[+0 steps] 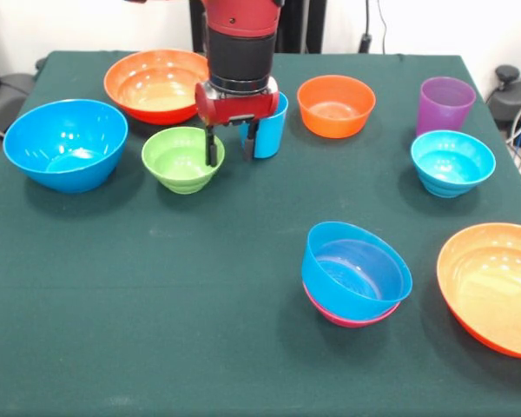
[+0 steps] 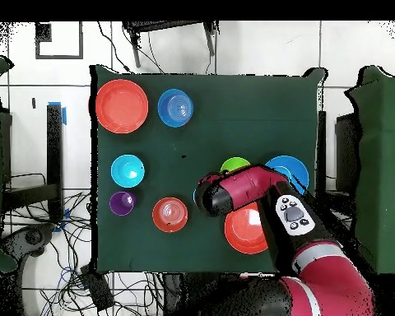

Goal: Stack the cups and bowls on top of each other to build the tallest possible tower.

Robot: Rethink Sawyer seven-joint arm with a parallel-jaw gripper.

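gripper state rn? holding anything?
Gripper: open, holding nothing. It hangs between the green bowl and the light blue cup, with one finger over the green bowl's rim.

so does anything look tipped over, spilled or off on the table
Only the blue bowl stands out: it sits tilted in the pink bowl under it, not level. The other bowls and the purple cup stand upright, nothing spilled.

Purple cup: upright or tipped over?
Upright. The purple cup stands on its base at the table's edge, open mouth up, apart from the cyan bowl in front.
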